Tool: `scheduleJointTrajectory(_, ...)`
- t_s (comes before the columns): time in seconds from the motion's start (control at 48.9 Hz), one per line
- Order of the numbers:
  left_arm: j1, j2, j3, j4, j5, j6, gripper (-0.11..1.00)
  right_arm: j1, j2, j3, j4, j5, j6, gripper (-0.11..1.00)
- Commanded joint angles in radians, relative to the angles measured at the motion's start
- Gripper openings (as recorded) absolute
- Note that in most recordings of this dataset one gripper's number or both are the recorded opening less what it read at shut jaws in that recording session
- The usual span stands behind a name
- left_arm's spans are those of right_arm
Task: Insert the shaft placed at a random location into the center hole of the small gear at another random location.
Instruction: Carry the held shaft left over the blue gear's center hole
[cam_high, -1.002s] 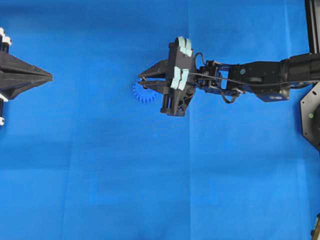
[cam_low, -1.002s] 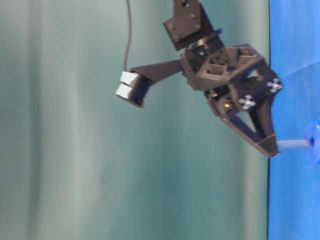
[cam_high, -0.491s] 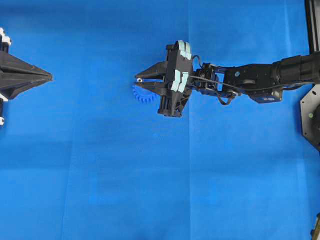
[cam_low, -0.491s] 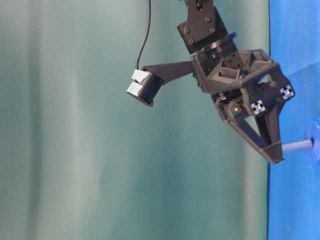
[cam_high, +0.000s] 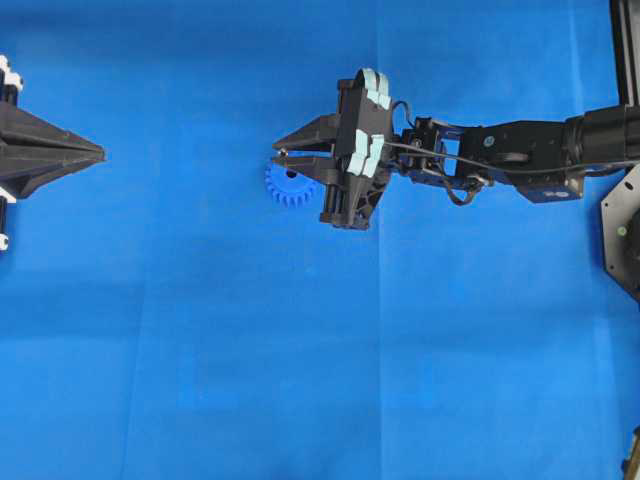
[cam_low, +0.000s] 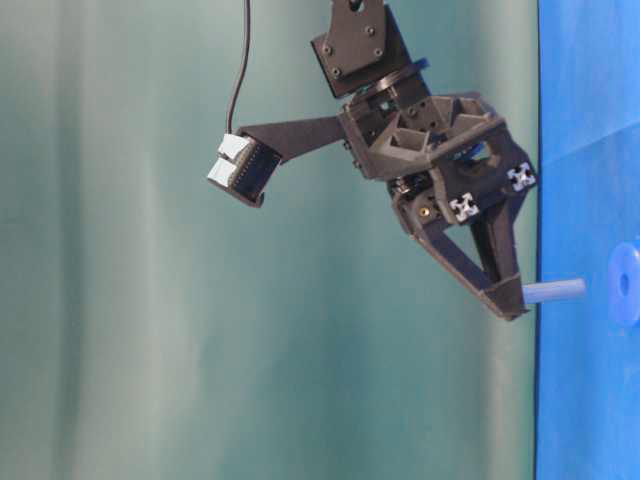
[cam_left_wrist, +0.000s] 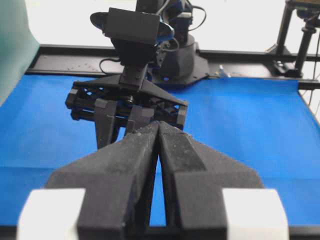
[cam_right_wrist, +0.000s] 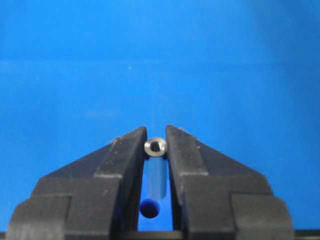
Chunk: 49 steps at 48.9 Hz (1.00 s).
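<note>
My right gripper (cam_high: 283, 160) is shut on the shaft (cam_right_wrist: 155, 146), a silver pin held upright between its fingertips. In the table-level view the shaft (cam_low: 553, 291) points at the small gear (cam_low: 626, 283), with a clear gap between its end and the gear. The blue small gear (cam_high: 290, 188) lies flat on the blue cloth, partly under the right gripper. In the right wrist view the dark center hole (cam_right_wrist: 149, 208) shows just below the shaft's lower end. My left gripper (cam_high: 100, 153) is shut and empty at the far left, well away from the gear.
The blue cloth (cam_high: 300, 350) covers the whole table. The right arm (cam_high: 520, 155) reaches in from the right edge. A black frame (cam_high: 625, 50) stands at the right edge. In the left wrist view the right gripper (cam_left_wrist: 125, 107) faces me across the cloth.
The right gripper has risen with the shaft. Half a second ago the shaft's end was at the gear's hub; now a gap shows between them. The left arm has not moved.
</note>
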Motion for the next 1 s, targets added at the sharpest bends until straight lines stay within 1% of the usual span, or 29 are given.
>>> scheduleJointTrajectory(0.0,0.002,0.002,-0.011,0.0,-0.005,-0.002,0.0,0.003,-0.032,-0.006,-0.003,-0.006,0.0,0.03)
scheduleJointTrajectory(0.143,0.002,0.003,-0.011,0.002,-0.005,-0.002,0.0,0.005,-0.028,0.0,0.0,-0.009,0.002,0.03)
scheduleJointTrajectory(0.307,0.002,0.002,-0.011,0.002,-0.005,-0.002,0.0,0.009,-0.009,0.006,0.002,-0.041,0.006,0.03)
scheduleJointTrajectory(0.593,0.002,0.002,-0.011,0.002,-0.005,-0.002,0.0,0.011,0.064,0.005,0.005,-0.098,0.017,0.03)
scheduleJointTrajectory(0.756,0.002,0.002,-0.011,0.0,-0.005,-0.002,0.0,0.011,0.077,0.011,0.015,-0.1,0.02,0.03)
scheduleJointTrajectory(0.981,0.002,0.002,-0.011,0.0,-0.005,-0.002,0.0,0.009,0.084,0.015,0.015,-0.101,0.02,0.03)
